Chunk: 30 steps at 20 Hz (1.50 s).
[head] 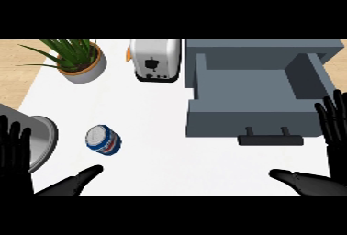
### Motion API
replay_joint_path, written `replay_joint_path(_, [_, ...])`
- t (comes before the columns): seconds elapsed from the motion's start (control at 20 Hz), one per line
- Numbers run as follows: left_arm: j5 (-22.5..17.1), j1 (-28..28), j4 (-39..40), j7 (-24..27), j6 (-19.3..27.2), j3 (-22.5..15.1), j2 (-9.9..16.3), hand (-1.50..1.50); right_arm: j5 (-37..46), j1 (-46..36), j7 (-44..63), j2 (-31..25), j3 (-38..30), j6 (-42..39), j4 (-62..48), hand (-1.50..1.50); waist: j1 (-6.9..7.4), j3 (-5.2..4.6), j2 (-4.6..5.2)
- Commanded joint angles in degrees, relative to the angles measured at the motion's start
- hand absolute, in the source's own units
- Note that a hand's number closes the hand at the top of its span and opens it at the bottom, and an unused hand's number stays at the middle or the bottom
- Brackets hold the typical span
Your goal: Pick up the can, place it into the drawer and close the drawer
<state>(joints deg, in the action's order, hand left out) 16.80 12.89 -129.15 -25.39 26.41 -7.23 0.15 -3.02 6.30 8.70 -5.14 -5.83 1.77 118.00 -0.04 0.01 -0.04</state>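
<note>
A blue, white and red can (103,140) stands upright on the white counter, left of centre. The grey drawer (252,120) stands pulled open at the right, its inside bare, with a dark handle (271,139) on its front. My left hand (16,161) is at the lower left edge, fingers straight up and thumb pointing right, a short way below and left of the can. My right hand (329,156) is at the lower right edge, fingers straight up beside the drawer's front corner, thumb pointing left. Both hands hold nothing.
A potted plant (80,60) stands at the back left. A silver toaster (157,59) sits beside the drawer cabinet (264,48). A grey round pan or lid (42,137) pokes in at the left edge, partly behind my left hand.
</note>
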Motion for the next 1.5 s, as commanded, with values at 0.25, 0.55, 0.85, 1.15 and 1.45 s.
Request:
replay_joint_path(0.25, [-1.0,3.4,6.6,6.1,5.2,-6.5,-0.1,-1.50,0.6,1.5,-3.4,1.2,-1.2,-0.9,-0.5,-1.50,0.10,-0.01,-0.03])
replay_joint_path(0.55, [-5.4,1.5,19.4,14.8,9.1,-5.7,-0.1,-1.50,-1.4,-2.3,1.0,-1.5,-5.0,-1.3,-1.3,-1.50,0.13,-0.02,0.02])
replay_joint_path(0.85, [-11.1,1.3,29.9,25.3,11.0,-4.2,-0.1,-1.50,-4.4,1.9,6.2,-1.5,-5.7,-2.6,9.2,-1.50,-0.05,-0.05,-0.02])
replay_joint_path(1.15, [-17.8,-1.1,39.9,33.7,12.8,-1.9,-0.1,-1.50,-0.1,1.6,3.8,0.3,-3.3,-2.5,6.8,-1.50,0.06,-0.05,0.02])
replay_joint_path(1.45, [-23.9,-6.7,51.1,41.0,12.1,1.9,-0.1,-1.50,-2.9,5.6,1.6,1.6,-5.5,-4.9,8.2,-1.50,-0.22,-0.04,0.03])
